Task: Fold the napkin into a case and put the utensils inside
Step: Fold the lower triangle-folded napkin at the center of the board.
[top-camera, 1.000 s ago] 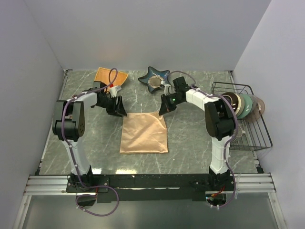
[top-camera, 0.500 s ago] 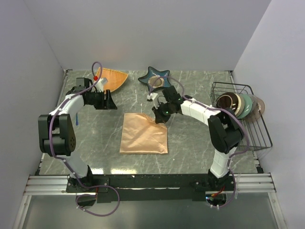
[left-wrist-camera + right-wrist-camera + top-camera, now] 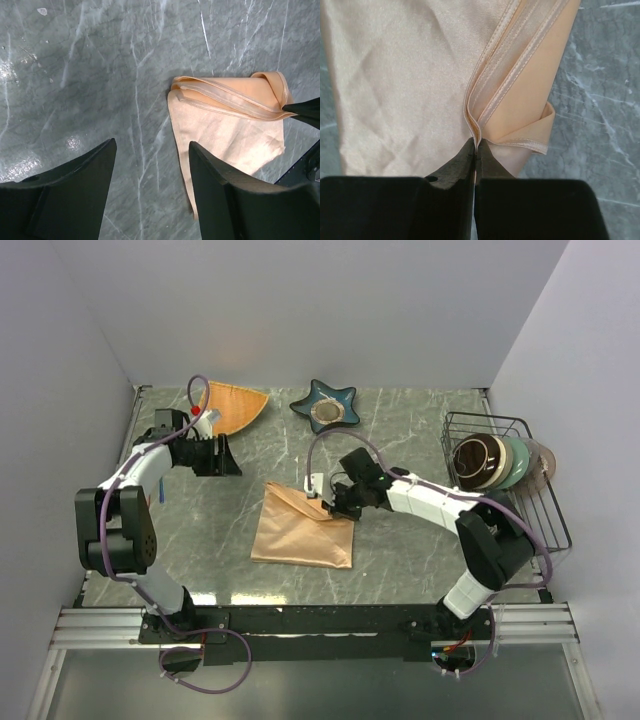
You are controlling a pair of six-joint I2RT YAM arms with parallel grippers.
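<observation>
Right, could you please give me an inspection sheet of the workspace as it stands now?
Surface: marble table, grey with pale veins, glossy.
Job's things: napkin lies folded, one far corner turned over; utensils: partly hidden by the left arm.
Clutter: orange fan dish and star dish at the far edge; wire basket holding bowls on the right.
Grippers: left gripper open above bare table beside the napkin; right gripper shut on the napkin's layered hems.
Cables: purple cables arch off both arms.
Surroundings: plain pale walls on three sides.
</observation>
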